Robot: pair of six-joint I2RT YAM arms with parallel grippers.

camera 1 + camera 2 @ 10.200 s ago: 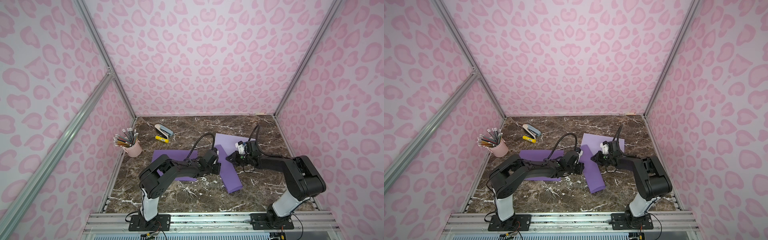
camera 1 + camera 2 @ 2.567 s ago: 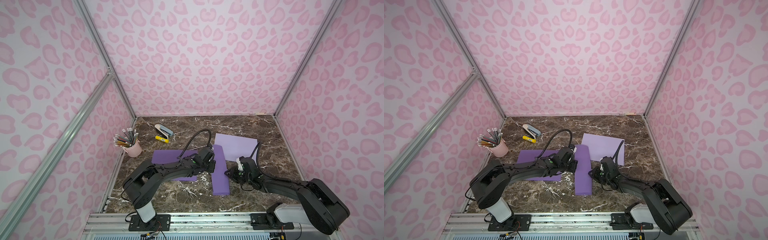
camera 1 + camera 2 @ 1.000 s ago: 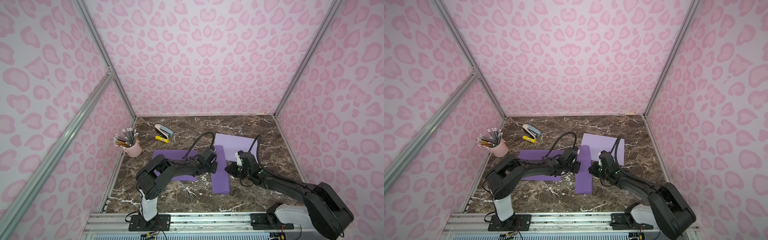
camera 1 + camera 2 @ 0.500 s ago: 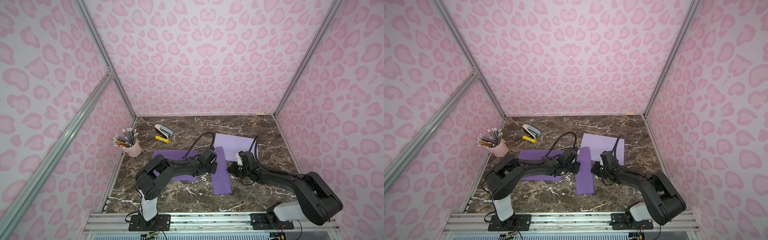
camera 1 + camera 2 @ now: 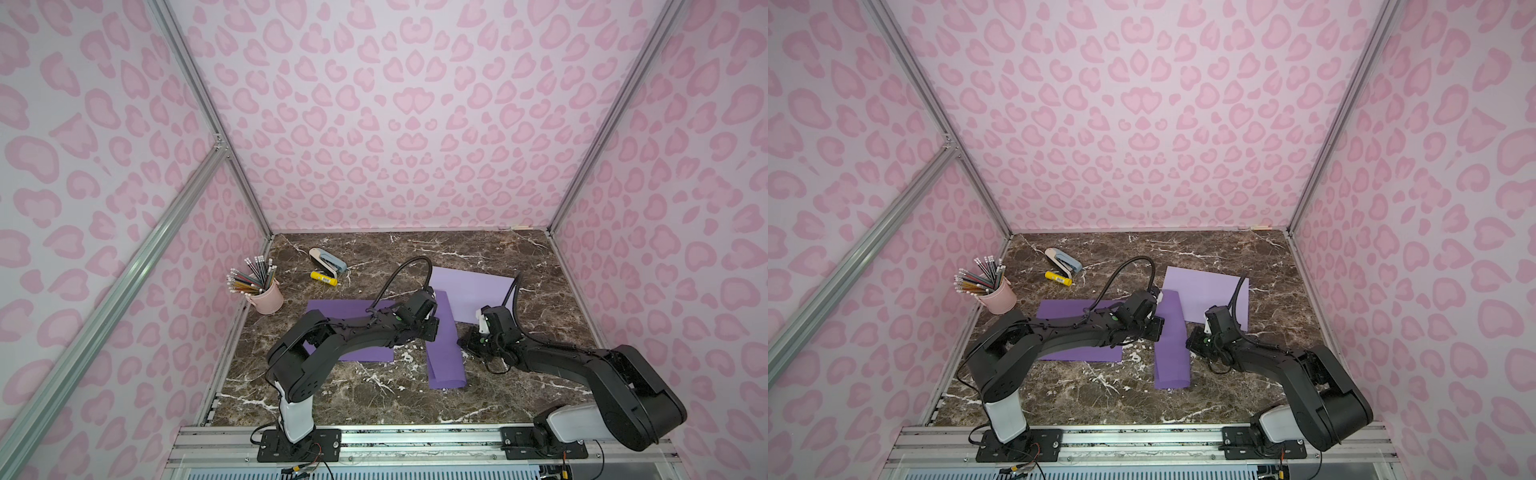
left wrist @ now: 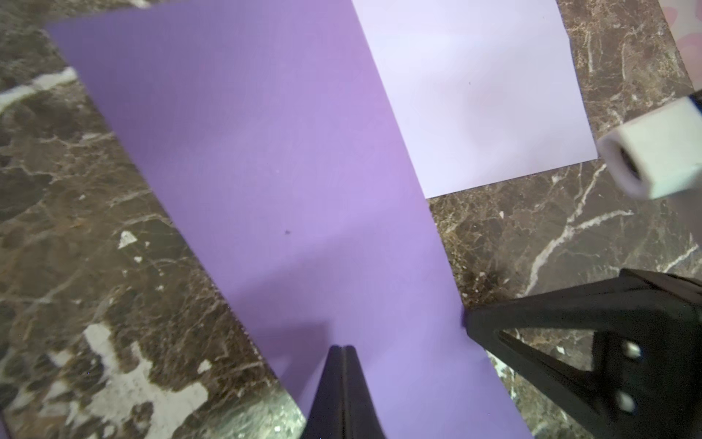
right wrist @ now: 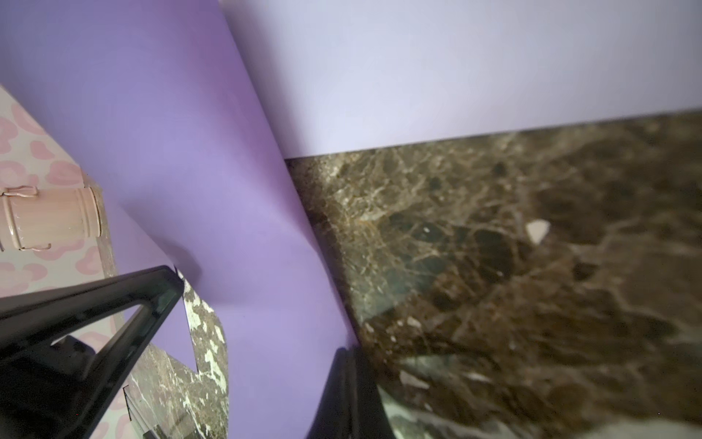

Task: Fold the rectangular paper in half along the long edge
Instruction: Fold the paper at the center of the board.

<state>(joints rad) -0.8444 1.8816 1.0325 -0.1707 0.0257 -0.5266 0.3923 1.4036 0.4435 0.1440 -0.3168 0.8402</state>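
The rectangular paper is purple and lies doubled over as a long narrow strip in both top views, its far end resting on a pale lilac sheet. My left gripper is shut, its tip just above the strip's left side. At the strip's right long edge sits my right gripper, also shut, touching the paper's border. It pinches that edge between its fingers; my left gripper holds nothing. The strip's near end stays slightly puffed.
A pale lilac sheet lies behind the strip and a darker purple sheet lies under my left arm. A pink cup of pencils, a stapler and a yellow marker stand at the back left.
My right arm has drawn its elbow back toward the base, and its gripper has slid slightly along the strip's right edge. My left gripper has risen a little, and the strip's near end has swung to the left.
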